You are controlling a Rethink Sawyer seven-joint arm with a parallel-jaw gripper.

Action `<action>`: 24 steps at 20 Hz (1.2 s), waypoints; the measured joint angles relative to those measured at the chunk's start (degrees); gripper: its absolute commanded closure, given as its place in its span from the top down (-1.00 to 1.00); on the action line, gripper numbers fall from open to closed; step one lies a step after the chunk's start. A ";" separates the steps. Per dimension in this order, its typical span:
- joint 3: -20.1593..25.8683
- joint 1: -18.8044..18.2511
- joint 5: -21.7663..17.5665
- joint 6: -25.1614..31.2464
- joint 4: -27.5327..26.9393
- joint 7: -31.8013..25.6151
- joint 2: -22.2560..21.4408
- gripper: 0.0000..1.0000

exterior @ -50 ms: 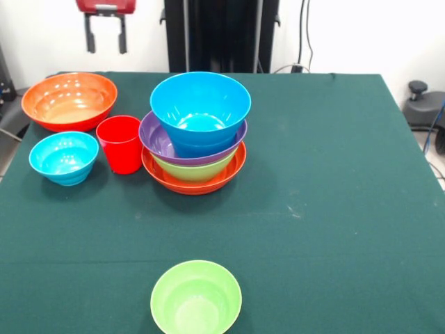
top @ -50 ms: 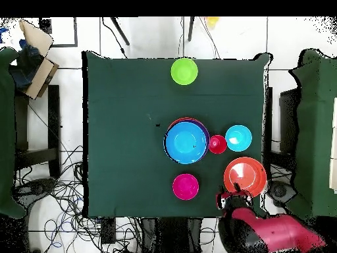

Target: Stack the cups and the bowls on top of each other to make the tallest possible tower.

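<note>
The tower (exterior @ -50 ms: 195,177) stands mid-table: a wide orange bowl at the base, then a green bowl, a purple bowl, and a large blue bowl (exterior @ -50 ms: 200,111) on top; the overhead view shows the tower (top @ -50 ms: 187,141) too. The red cup (exterior @ -50 ms: 120,144) (top @ -50 ms: 217,143) stands upright just left of it. A small blue bowl (exterior @ -50 ms: 64,157) (top @ -50 ms: 238,138) and a wide orange bowl (exterior @ -50 ms: 69,101) (top @ -50 ms: 245,175) sit further left. A green bowl (exterior @ -50 ms: 196,298) (top @ -50 ms: 184,71) lies alone at the near edge. A magenta bowl (top @ -50 ms: 185,186) shows only from overhead. My gripper (exterior @ -50 ms: 106,49) (top @ -50 ms: 228,196) hangs open and empty above the far left corner, beyond the loose orange bowl.
The red arm (top @ -50 ms: 276,230) reaches in from off the table's edge. Cables and a black stand (exterior @ -50 ms: 221,35) lie behind the table. A dark object (exterior @ -50 ms: 423,104) sits off the table's right side.
</note>
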 measured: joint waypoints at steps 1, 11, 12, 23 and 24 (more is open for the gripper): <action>-0.80 0.85 -0.68 -0.44 0.09 0.00 0.09 1.00; -16.41 9.04 -6.87 -15.79 0.45 0.00 7.35 1.00; -16.98 8.75 -7.42 -16.53 0.43 0.00 8.31 1.00; -12.16 -2.22 -14.75 -13.34 0.39 0.00 13.41 1.00; -11.04 -3.63 -14.81 -12.17 0.36 0.00 13.76 1.00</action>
